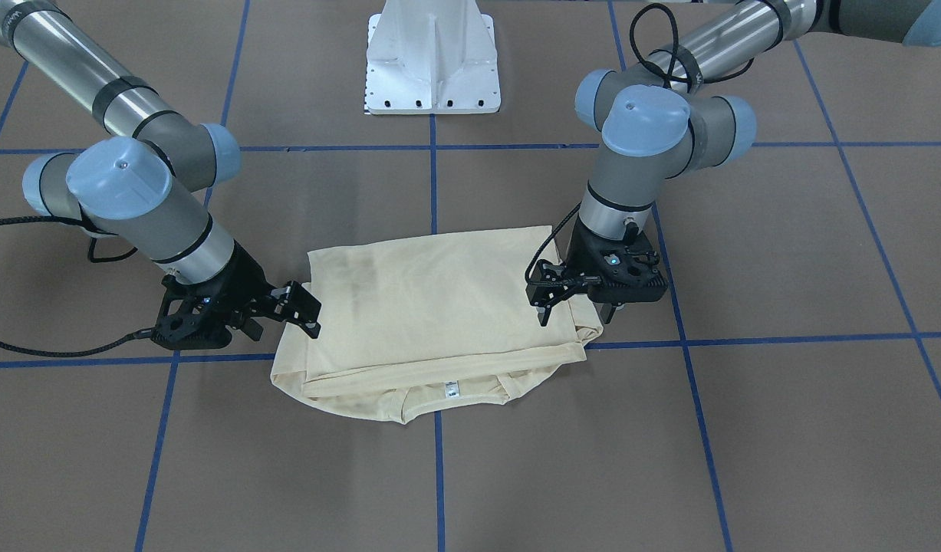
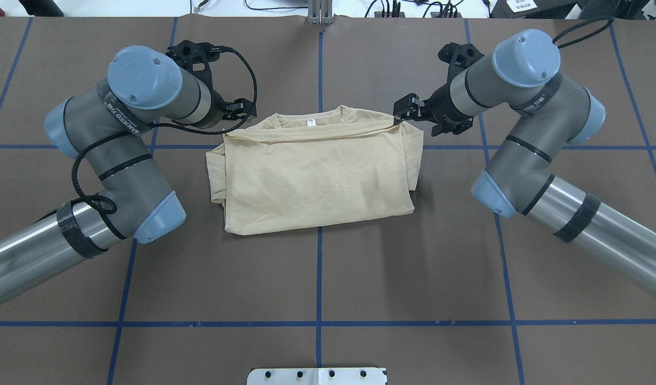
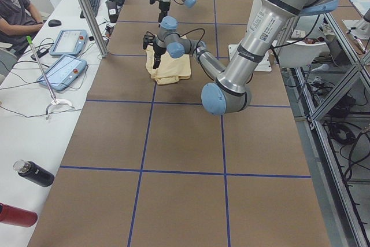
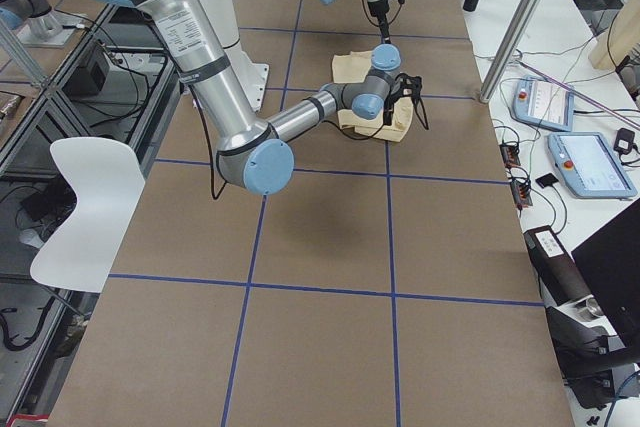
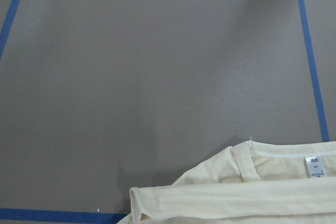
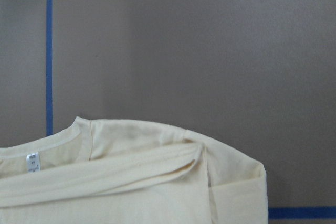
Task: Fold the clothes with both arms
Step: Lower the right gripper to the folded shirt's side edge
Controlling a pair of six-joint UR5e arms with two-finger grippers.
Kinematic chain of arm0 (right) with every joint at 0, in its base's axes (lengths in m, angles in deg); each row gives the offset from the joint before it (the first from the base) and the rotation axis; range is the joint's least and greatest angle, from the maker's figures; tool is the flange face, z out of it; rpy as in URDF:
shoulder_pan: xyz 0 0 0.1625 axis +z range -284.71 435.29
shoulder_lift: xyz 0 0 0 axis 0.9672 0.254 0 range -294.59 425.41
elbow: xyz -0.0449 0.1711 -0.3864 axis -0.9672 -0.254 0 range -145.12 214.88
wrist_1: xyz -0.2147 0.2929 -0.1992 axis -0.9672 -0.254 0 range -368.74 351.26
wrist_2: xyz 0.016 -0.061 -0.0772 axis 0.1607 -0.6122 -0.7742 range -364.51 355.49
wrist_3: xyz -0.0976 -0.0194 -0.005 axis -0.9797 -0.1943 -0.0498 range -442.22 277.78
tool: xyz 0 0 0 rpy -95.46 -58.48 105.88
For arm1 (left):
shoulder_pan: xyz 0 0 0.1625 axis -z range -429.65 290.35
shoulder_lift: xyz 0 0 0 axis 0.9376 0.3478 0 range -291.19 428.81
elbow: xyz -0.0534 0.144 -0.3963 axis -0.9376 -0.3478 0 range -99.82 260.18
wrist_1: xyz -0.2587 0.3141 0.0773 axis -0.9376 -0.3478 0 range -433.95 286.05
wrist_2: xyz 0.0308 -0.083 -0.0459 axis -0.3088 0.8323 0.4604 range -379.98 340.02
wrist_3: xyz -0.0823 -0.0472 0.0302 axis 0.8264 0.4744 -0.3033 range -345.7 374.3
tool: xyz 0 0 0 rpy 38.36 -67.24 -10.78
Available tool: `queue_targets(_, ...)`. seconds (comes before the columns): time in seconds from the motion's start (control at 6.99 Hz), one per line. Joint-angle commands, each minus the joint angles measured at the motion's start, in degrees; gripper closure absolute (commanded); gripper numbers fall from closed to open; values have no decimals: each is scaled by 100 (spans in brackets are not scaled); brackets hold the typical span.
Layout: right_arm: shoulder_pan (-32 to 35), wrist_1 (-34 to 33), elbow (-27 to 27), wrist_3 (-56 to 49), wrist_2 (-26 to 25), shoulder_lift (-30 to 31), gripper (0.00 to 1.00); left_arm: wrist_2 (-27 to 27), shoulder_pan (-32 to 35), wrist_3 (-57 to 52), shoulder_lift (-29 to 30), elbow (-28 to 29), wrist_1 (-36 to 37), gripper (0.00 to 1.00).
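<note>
Jaws first: stood parted on the right gripper [image 1: 305,310], with nothing plainly pinched between; stood parted too on the left gripper [image 1: 551,299], over the cloth's corner.

Hovered at the two ends of the T-shirt's [image 2: 317,176] turned-over edge, one on each side of the collar. Likely posted there for the next fold with both ends kept level.

Lay near the middle of the table [image 2: 317,278], doubled over, print out of sight, extra layers peeking out at both side edges. Stopped just short of the neck label [image 2: 309,123], left uncovered. Sat roughly square to the blue tape lines, probably for an even next fold.

Counted one shirt, one label, two arms and two grippers, one to each corner.
</note>
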Motion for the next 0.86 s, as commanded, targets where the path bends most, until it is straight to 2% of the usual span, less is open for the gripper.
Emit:
queue_targets(0.0,-428,-12,671,610,-74,529,1,-12,1,10,-15,-141,33,1)
queue_targets(0.72,-1246,-21,708,647,-355,882,1,-214,-34,168,-94,-274,42,1)
